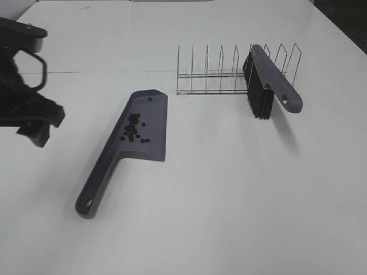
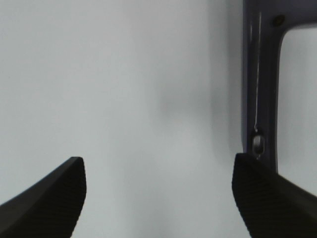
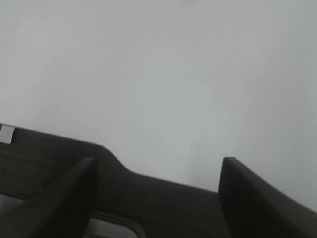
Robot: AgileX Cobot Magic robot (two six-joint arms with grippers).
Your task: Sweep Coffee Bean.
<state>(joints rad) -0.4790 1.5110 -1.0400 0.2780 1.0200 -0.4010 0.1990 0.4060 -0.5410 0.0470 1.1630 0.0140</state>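
The grey-purple dustpan (image 1: 152, 117) lies flat on the white table, left of the middle, its handle pointing toward the front. The coffee beans (image 1: 133, 127) sit in a small cluster on its tray. The matching brush (image 1: 269, 80) with black bristles leans on a wire rack, far right of the pan. My left gripper (image 1: 41, 127) hovers left of the dustpan; in the left wrist view it (image 2: 158, 168) is open and empty, with a grey-purple edge (image 2: 257, 74) beside one finger. My right gripper (image 3: 158, 166) is open and empty over bare table; it is out of the exterior view.
The wire rack (image 1: 212, 77) stands behind and right of the dustpan. A dark band (image 3: 49, 153) crosses the right wrist view behind the fingers. The dark table edge shows at the far right corner (image 1: 344, 17).
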